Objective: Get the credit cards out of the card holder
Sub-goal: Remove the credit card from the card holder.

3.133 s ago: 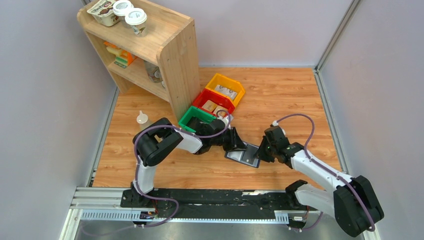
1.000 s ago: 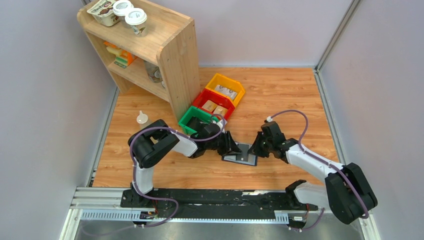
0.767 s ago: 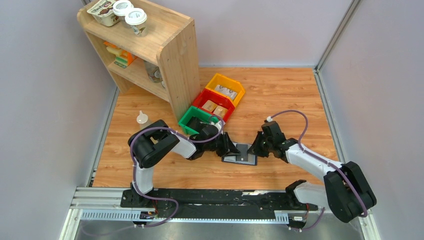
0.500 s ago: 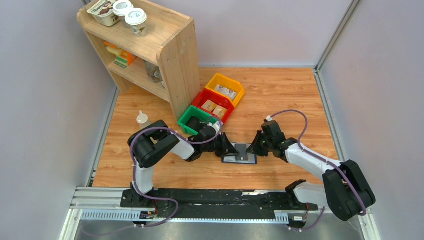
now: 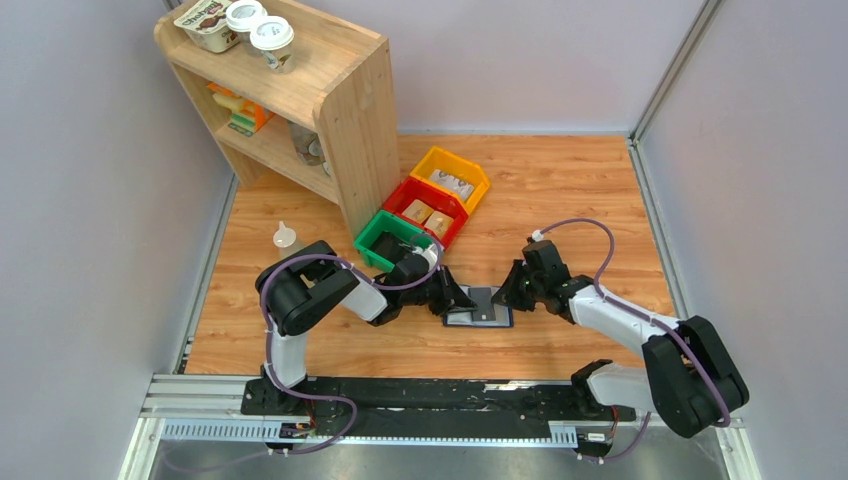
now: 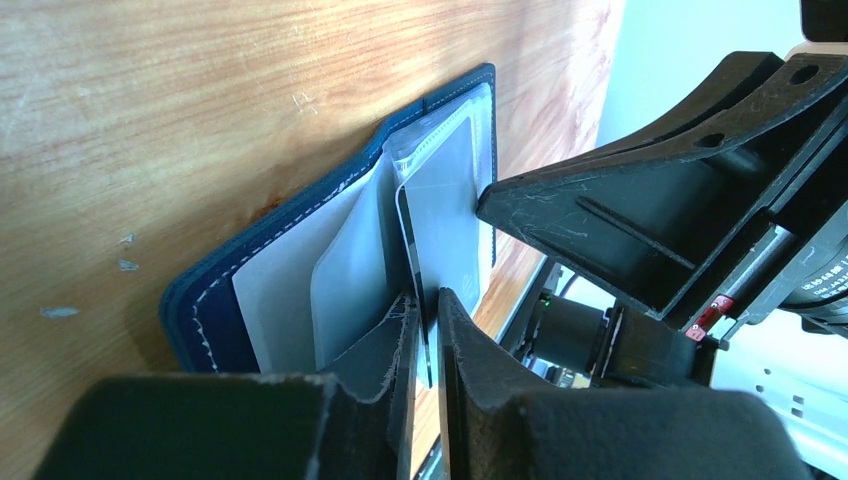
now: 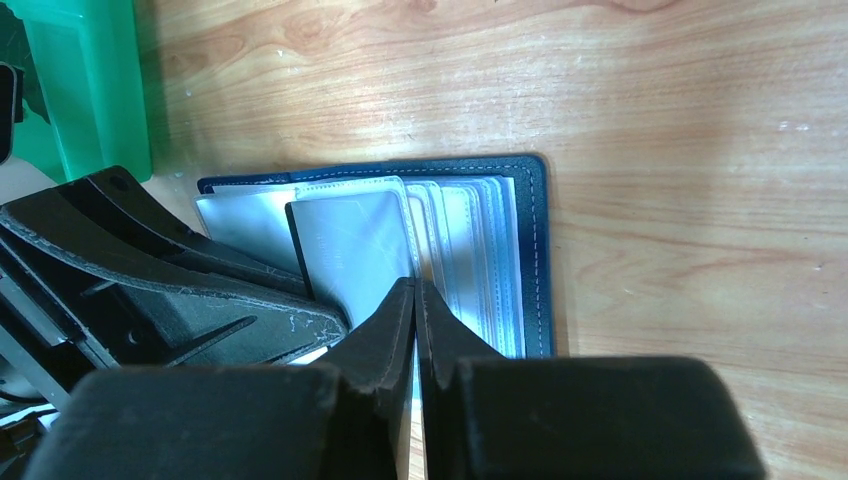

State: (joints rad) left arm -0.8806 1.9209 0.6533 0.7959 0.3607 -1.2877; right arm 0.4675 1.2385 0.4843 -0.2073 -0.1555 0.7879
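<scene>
The navy card holder (image 5: 483,308) lies open on the wooden table between both arms, with its clear sleeves fanned up (image 7: 480,250). A thin silver-grey credit card (image 6: 445,215) stands up out of the sleeves. My left gripper (image 6: 425,312) is shut on the card's near edge, and it reaches in from the left in the top view (image 5: 463,302). My right gripper (image 7: 415,290) is shut, its tips pinching a clear sleeve leaf right beside the card (image 7: 350,240). From above it comes in from the right (image 5: 509,296). The navy cover (image 6: 200,300) stays flat on the table.
Green (image 5: 385,240), red (image 5: 425,200) and yellow (image 5: 455,172) bins stand in a row just behind the left gripper. A wooden shelf (image 5: 340,110) rises at the back left. A small bottle (image 5: 285,238) stands left of the bins.
The left gripper's jaws have closed down on the card's edge. Both grippers and the card holder have crept slightly left.
</scene>
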